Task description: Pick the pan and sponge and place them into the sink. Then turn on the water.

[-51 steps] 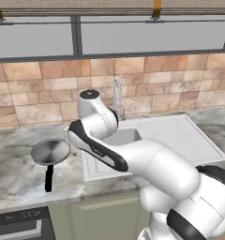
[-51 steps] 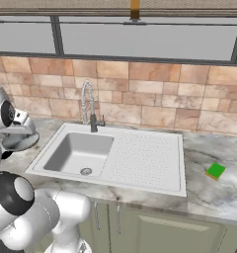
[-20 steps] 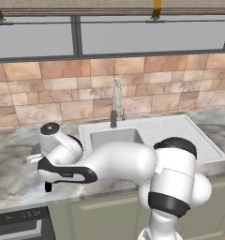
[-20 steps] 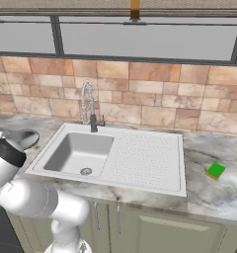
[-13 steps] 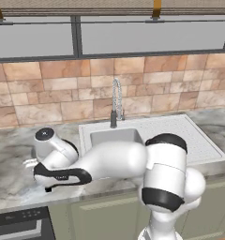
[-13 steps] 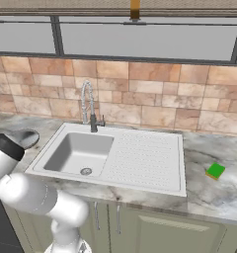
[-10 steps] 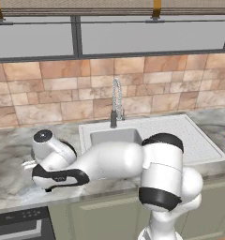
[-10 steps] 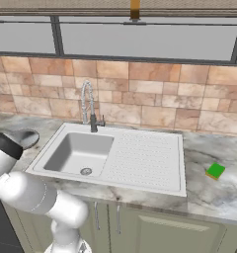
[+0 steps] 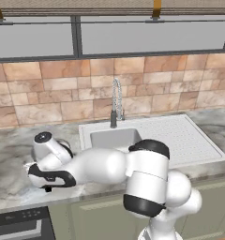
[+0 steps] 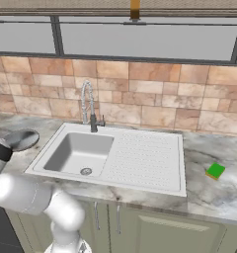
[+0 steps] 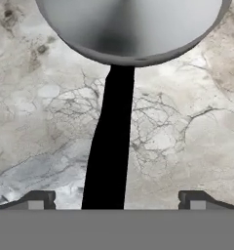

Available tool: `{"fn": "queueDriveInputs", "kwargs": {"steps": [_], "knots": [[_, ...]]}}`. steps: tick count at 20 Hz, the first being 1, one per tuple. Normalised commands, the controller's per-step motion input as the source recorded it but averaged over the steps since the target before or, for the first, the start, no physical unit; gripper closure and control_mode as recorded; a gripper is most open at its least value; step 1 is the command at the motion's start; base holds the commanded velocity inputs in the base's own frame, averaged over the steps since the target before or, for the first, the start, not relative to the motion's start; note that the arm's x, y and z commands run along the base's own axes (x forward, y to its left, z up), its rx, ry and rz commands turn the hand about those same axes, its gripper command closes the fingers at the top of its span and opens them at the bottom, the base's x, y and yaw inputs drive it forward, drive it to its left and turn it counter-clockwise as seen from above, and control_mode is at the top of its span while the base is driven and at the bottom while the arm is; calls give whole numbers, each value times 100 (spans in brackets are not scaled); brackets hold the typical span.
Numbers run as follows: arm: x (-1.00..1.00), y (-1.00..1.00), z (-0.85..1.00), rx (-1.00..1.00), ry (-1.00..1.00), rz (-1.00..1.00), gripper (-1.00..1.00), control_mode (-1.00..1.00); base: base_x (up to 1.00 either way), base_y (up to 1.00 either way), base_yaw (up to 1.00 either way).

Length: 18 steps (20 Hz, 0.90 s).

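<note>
**Open gripper over the pan handle, marble counter left of the sink**

Nearest you in the hand view, the gripper has its fingertips spread wide, one either side of the pan's black handle, gripping nothing. The pan lies on the mottled grey marble counter, its steel bowl at the far end of the handle. From the right base view, the pan rests just left of the sink, whose square basin is beside a ribbed draining board. The sponge lies on the counter right of the sink, well apart from the pan. Behind the basin stands the coil faucet. Beyond it you see a tan stone-tile backsplash, then windows above.
</note>
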Motion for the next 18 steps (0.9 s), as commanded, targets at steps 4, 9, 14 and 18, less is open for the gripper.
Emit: {"fn": "queueDriveInputs", "kwargs": {"steps": [4,9,14,18], "knots": [[37,3,-36,-4,9,0,-100,-100,0,0,0],[32,14,-46,-2,10,0,-100,-100,0,0,0],[18,24,-40,-3,8,0,-100,-100,0,0,0],[10,27,-26,-3,4,0,100,-100,0,0,0]]}}
